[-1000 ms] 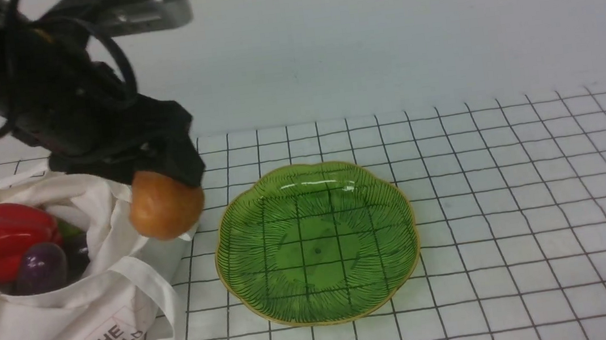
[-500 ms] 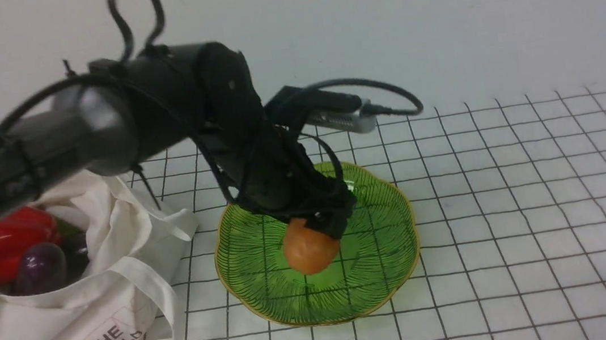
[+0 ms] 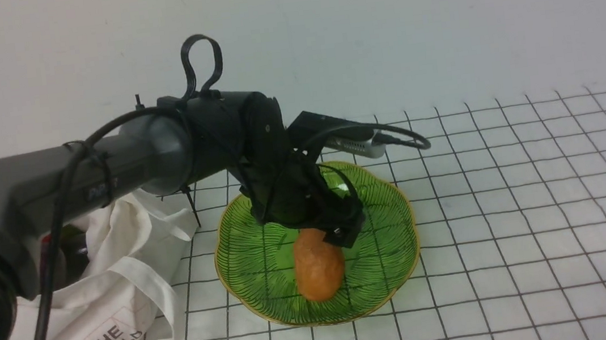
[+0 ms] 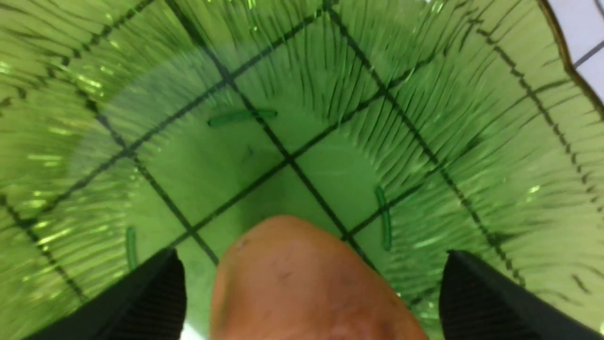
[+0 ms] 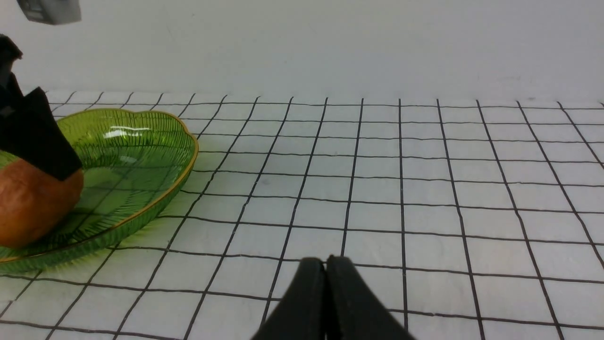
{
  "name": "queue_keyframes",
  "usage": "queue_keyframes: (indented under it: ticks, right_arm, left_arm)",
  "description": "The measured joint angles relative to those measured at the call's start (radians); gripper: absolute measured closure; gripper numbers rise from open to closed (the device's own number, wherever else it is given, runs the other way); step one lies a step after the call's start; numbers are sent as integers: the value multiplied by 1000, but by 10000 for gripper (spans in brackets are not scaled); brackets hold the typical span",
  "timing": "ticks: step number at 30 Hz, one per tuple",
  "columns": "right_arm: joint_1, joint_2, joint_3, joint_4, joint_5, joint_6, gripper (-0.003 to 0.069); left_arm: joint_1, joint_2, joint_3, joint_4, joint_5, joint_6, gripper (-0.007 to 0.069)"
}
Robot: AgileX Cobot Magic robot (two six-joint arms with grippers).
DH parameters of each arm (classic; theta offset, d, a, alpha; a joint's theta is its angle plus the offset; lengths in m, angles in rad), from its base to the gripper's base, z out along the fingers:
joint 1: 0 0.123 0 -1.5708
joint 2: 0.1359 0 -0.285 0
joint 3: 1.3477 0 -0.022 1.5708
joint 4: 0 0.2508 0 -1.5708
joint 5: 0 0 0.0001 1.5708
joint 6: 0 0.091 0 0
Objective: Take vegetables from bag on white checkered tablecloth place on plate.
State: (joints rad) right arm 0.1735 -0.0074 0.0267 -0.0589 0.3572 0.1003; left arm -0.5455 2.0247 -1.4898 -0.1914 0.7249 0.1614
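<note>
The orange-brown potato (image 3: pixel 318 265) lies on the green plate (image 3: pixel 388 240), which sits on the white checkered tablecloth (image 3: pixel 511 197). My left gripper (image 3: pixel 339 227) hangs just above the potato's far end. In the left wrist view its jaws (image 4: pixel 311 255) stand open, with a gap on each side of the potato (image 4: pixel 302 283) over the plate (image 4: pixel 330 94). The white bag (image 3: pixel 97 313) lies at the left. My left arm hides most of the bag's contents. My right gripper (image 5: pixel 325 267) is shut and empty, low over the cloth, right of the plate (image 5: pixel 141 141).
The bag's straps (image 3: pixel 150 278) spread on the cloth near the plate's left rim. My left arm stretches from the left edge over the bag's mouth. A pale wall stands behind the table. The right wrist view also shows the potato (image 5: pixel 33 208).
My left arm carried the potato from beside the bag to over the plate and lowered it. The potato now lies flat on the plate and the jaws have opened off it.
</note>
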Motion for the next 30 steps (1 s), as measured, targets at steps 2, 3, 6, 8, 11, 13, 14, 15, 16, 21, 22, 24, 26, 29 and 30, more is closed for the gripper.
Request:
queue_keyframes:
  ticks: [2, 3, 6, 8, 11, 13, 14, 15, 16, 21, 22, 24, 26, 29, 30]
  right_arm:
    - [0, 0, 0, 0, 0, 0, 673]
    - [0, 0, 0, 0, 0, 0, 673]
    - [0, 0, 0, 0, 0, 0, 673]
    - [0, 0, 0, 0, 0, 0, 673]
    - [0, 0, 0, 0, 0, 0, 673]
    - [0, 0, 0, 0, 0, 0, 673]
    - [0, 0, 0, 0, 0, 0, 673]
    - [0, 0, 0, 0, 0, 0, 673]
    - [0, 0, 0, 0, 0, 0, 673]
    - [0, 0, 0, 0, 0, 0, 673]
    - [0, 0, 0, 0, 0, 0, 673]
    - [0, 0, 0, 0, 0, 0, 673]
    - [0, 0, 0, 0, 0, 0, 673]
    - [0, 0, 0, 0, 0, 0, 673]
    - [0, 0, 0, 0, 0, 0, 673]
  left_arm:
    - [0, -3, -7, 8, 22, -1, -58]
    - [0, -15, -30, 41, 69, -15, -56]
    - [-1, -52, -90, 115, 181, -81, 10]
    - [-1, -76, -124, 154, 243, -122, 65]
    - [-1, -179, -194, 282, 377, -207, 322]
    - [-1, -223, -203, 323, 399, -219, 426]
    - [-1, -279, -208, 367, 422, -235, 529]
    - [-1, -322, -208, 388, 434, -248, 565]
    - [-1, -357, -208, 408, 443, -261, 593]
    - [-1, -551, -208, 442, 477, -311, 630]
    - [-1, -597, -208, 442, 481, -314, 632]
    - [-1, -714, -206, 441, 489, -326, 632]
    - [-1, -798, -186, 441, 493, -335, 632]
    - [-1, -942, -107, 441, 485, -356, 632]
    - [-1, -952, -91, 441, 482, -357, 632]
